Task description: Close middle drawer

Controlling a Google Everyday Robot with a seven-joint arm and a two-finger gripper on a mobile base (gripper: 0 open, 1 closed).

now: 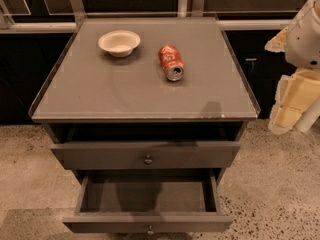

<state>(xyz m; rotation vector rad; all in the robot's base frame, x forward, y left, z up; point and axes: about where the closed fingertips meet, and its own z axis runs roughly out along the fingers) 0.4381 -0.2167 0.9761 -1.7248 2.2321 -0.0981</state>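
Gripper (295, 101) is hanging at right edge, well clear; can't tell whether open or shut. Middle drawer (147, 223) is sticking far out below worktop (125, 94). Pushing front centre squarely, straight in, is looking safest.

White arm (306, 31) at right edge, partly cut off. Tool (289, 106), probably pale yellow block below it, hangs free, touching nothing.

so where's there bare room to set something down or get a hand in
Free: the front half of the tabletop, ahead of the bowl and the can, plus its back right corner. The middle drawer is open and bare inside. Tight only between bowl and can. The gripper hangs right of the tabletop.
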